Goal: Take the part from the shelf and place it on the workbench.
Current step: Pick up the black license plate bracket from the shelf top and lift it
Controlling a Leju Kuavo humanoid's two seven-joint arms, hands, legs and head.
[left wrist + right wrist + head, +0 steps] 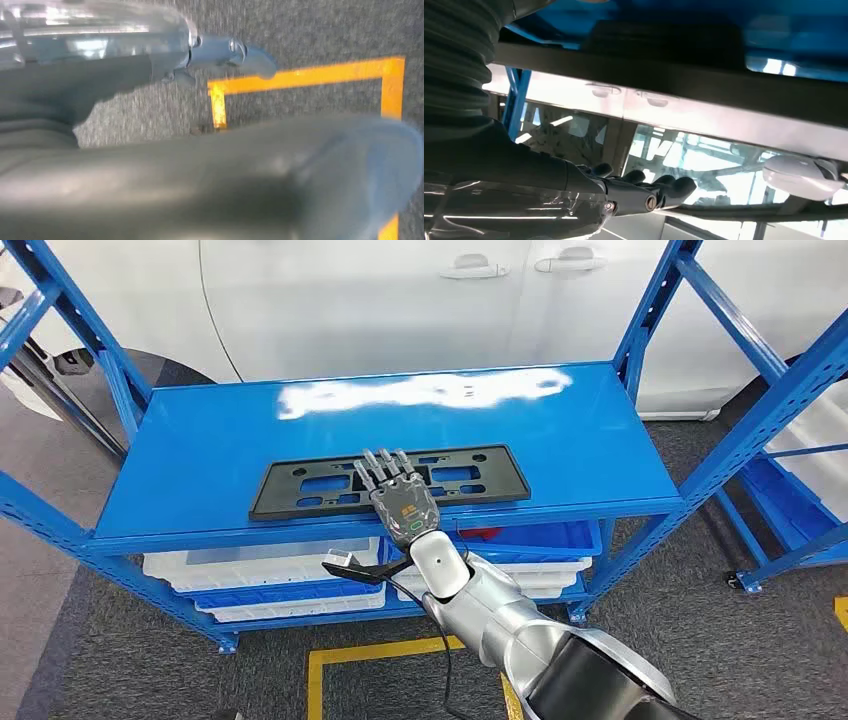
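Head view shows you the right hand [398, 495] stretched forward from its silver arm, fingers straight and slightly apart, held above the black part [390, 480]; the part's long axis runs crosswise under the hand, near the blue shelf [200, 440] front edge; bare shelf lies beyond the fingertips; left hand [210, 180]: grip cannot be told.

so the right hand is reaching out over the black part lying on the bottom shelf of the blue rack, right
Not quite. The black part lies on the top shelf of the blue rack, not the bottom one; the lower level holds white and blue bins. The head view shows it, with the right hand stretched over the part's front edge, fingers spread.
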